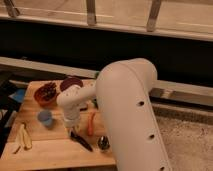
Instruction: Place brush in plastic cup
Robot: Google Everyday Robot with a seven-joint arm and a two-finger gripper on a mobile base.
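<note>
We see one white arm [127,107] filling the middle of the view, reaching down over a wooden surface [47,150]. Its claw [73,127] sits low, just above the surface, at the upper end of the brush [81,141]. The claw is nearly closed, but we cannot tell whether it grips anything.

One brush lies on the surface, slanting from the claw toward the lower right, its far end near one shiny metal cup [103,143]. One carrot [91,123] lies just right of the claw. One blue cup [45,117] stands to the claw's left, apart from the brush. We count two bowls behind: an orange one [46,93] with dark contents and a dark one [71,83]. Pale yellow strips [22,138] lie at the lower left.
</note>
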